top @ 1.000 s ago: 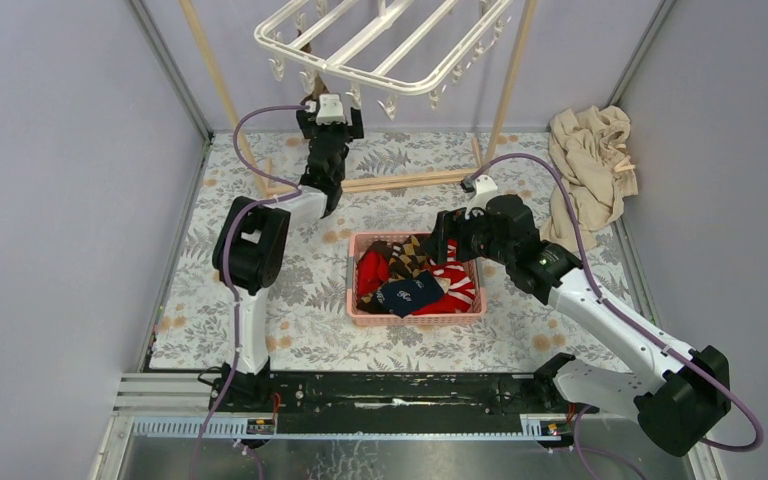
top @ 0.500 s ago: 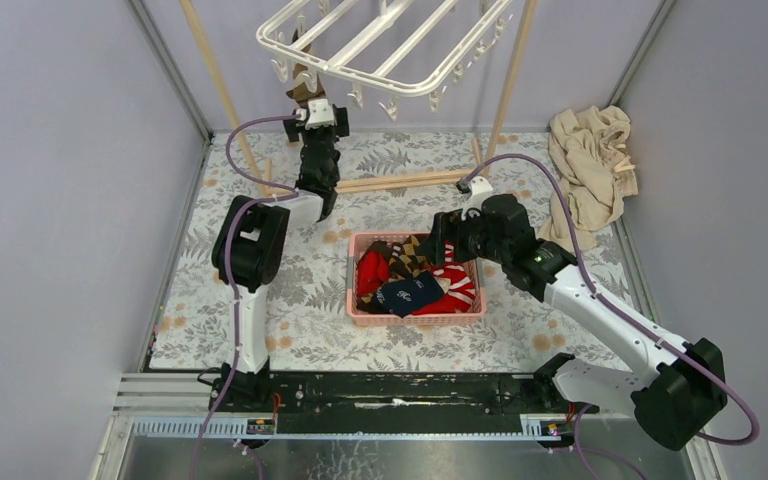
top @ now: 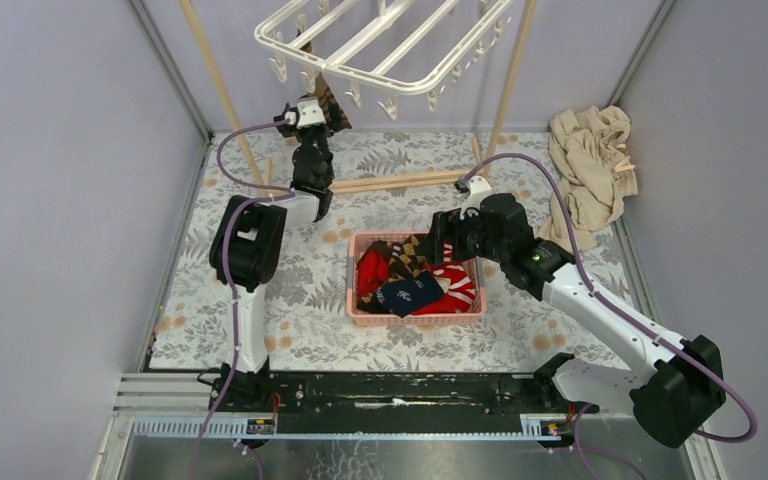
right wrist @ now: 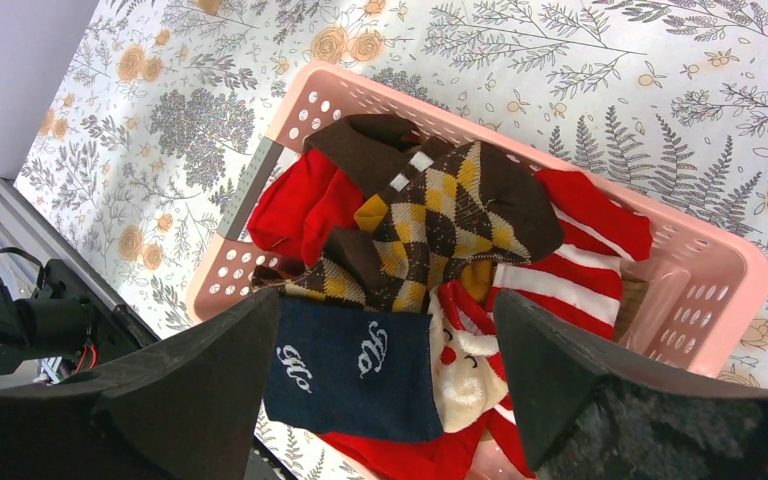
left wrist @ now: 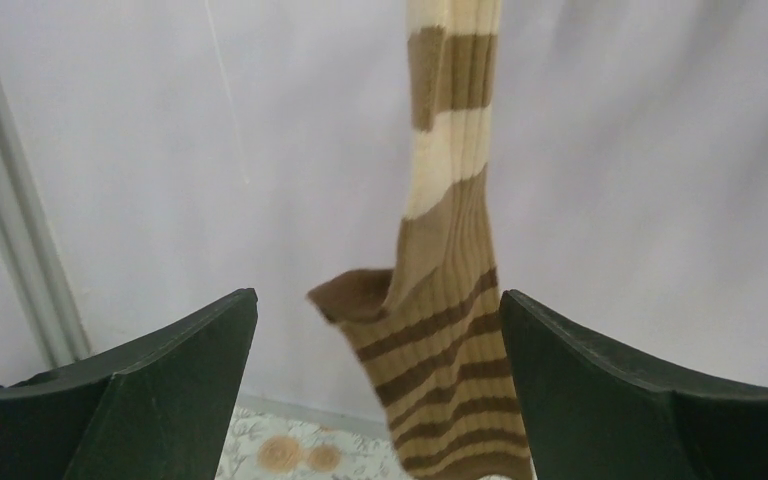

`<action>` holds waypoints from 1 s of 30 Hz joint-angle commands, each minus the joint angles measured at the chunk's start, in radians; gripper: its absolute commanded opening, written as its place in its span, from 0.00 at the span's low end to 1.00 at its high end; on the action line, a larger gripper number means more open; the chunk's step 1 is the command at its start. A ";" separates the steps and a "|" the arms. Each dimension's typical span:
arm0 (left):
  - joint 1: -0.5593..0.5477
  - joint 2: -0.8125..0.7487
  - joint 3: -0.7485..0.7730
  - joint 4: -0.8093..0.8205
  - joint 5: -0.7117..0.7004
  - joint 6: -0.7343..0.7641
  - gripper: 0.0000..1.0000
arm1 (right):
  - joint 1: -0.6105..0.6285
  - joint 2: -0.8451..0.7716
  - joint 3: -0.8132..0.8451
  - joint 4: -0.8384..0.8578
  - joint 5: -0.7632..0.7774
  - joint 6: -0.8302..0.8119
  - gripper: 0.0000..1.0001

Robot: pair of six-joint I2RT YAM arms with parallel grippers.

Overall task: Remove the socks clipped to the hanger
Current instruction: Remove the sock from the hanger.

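MOVED: left tool (left wrist: 378, 300) has swung up and left to the striped sock (left wrist: 447, 250) | TOOLS: left spread wide either side of it, gripping nothing; right tool (right wrist: 385, 330) released over the pink basket (right wrist: 730, 270) | SOCK: hangs clipped under the hanger (top: 372, 76) | HANDLING: likely soft, light, limp; pinch mid-leg, tug down.

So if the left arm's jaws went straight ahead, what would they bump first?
Probably the brown striped sock: it hangs right ahead of the left gripper, in line with the gap between its open jaws. Only the pale wall shows behind it. How far off it hangs is unclear.
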 commanded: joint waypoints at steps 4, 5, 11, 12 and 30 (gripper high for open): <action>0.039 0.100 0.152 0.048 0.107 -0.050 0.98 | -0.004 -0.008 0.010 0.029 -0.017 -0.006 0.85; 0.043 0.103 0.165 0.039 0.122 -0.047 0.95 | -0.004 -0.010 0.008 0.027 -0.019 -0.007 0.85; 0.050 0.072 0.174 0.019 0.177 -0.045 0.38 | -0.004 -0.018 0.001 0.027 -0.026 -0.007 0.84; 0.051 0.061 0.168 0.022 0.175 -0.048 0.32 | -0.004 -0.020 0.001 0.027 -0.029 -0.006 0.84; -0.003 -0.400 -0.313 0.120 0.096 -0.058 0.00 | -0.004 -0.151 0.088 -0.104 0.019 -0.014 0.83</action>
